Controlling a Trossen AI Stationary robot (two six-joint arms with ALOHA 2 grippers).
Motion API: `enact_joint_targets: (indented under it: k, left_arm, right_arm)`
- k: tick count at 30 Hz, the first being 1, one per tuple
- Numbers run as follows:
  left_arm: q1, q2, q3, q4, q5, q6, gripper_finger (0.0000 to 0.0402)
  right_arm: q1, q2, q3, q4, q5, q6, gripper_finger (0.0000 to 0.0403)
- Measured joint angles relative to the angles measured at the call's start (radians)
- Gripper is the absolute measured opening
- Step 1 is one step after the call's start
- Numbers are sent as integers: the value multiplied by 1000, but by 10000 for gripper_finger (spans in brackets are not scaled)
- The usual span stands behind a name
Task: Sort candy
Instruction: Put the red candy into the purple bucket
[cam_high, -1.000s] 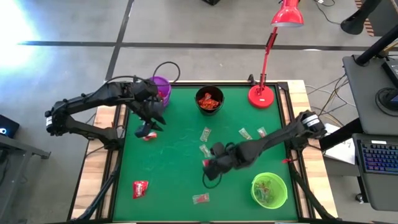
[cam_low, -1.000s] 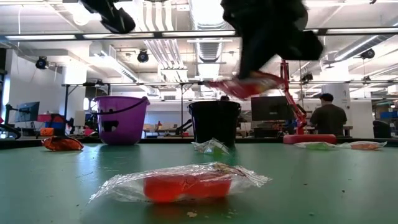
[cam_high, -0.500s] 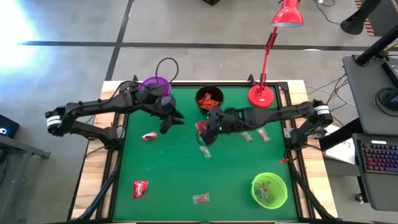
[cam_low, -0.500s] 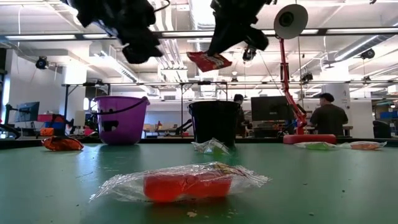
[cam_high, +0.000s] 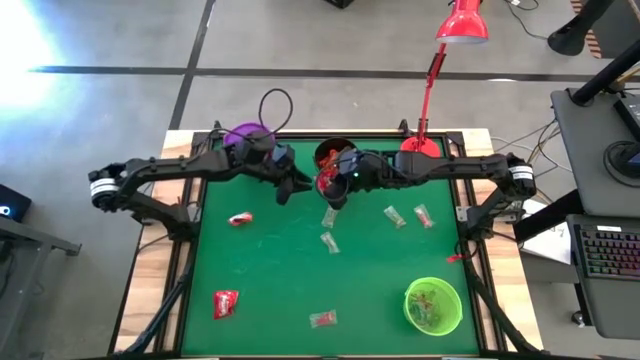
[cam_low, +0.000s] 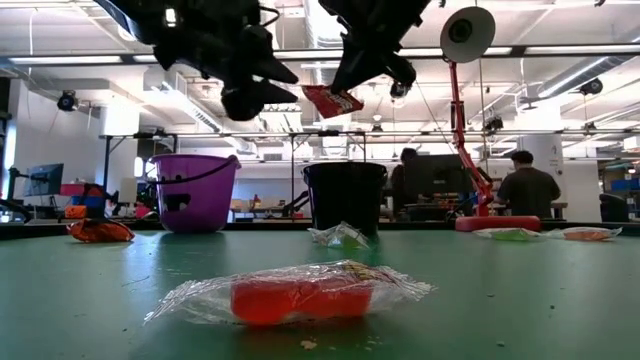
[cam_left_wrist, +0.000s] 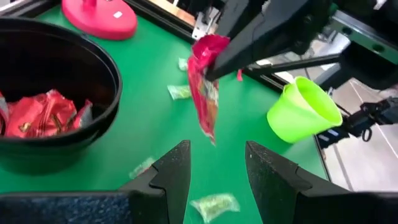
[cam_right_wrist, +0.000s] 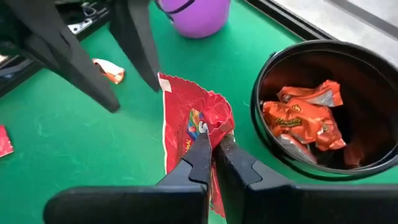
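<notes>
Crinkly red foil candy packet (cam_right_wrist: 196, 134) pinched in right claw (cam_right_wrist: 211, 146), hanging just beside round black plastic cup (cam_right_wrist: 267, 74). Left claw (cam_left_wrist: 214, 168) empty, fingers apart, near. Risk: thin edge grip slips, pkt drops on green bench (cam_high: 270, 270).

This is a robotics lab or workshop. Beyond the far edge of the green tabletop (cam_low: 560, 300), the low view shows an open hall with bare ceiling pipes (cam_low: 262, 80), strip lights, monitors (cam_low: 440, 175) on benches, and a person (cam_low: 527, 190) standing at a workstation. Beside the table stands a desk with a keyboard (cam_high: 610, 250).
</notes>
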Motion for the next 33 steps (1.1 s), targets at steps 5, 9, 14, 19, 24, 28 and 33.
enact_joint_targets:
  k: [5, 9, 14, 19, 24, 28, 33]
  left_arm:
    - [24, 46, 44, 25, 50, -5, 135]
    - [23, 90, 90, 23, 72, 1, 135]
    - [25, 145, 130, 24, 85, 4, 135]
    - [27, 180, 150, 24, 85, 13, 134]
    - [33, 179, 150, 22, 52, 51, 110]
    - [36, 175, 150, 14, 60, 74, 66]
    - [37, 177, 150, 4, 59, 94, 8]
  right_arm:
    - [-5, 0, 0, 5, -24, -11, 8]
    - [-5, 0, 0, 28, -24, -17, 8]
    - [-5, -5, 0, 25, -25, -18, 8]
    - [-5, -6, 0, 25, -25, -21, 8]
    - [-6, -6, 0, 23, -44, -25, 8]
    - [-6, -9, 0, 22, -45, -25, 8]
    - [-9, -19, 0, 24, -45, -25, 9]
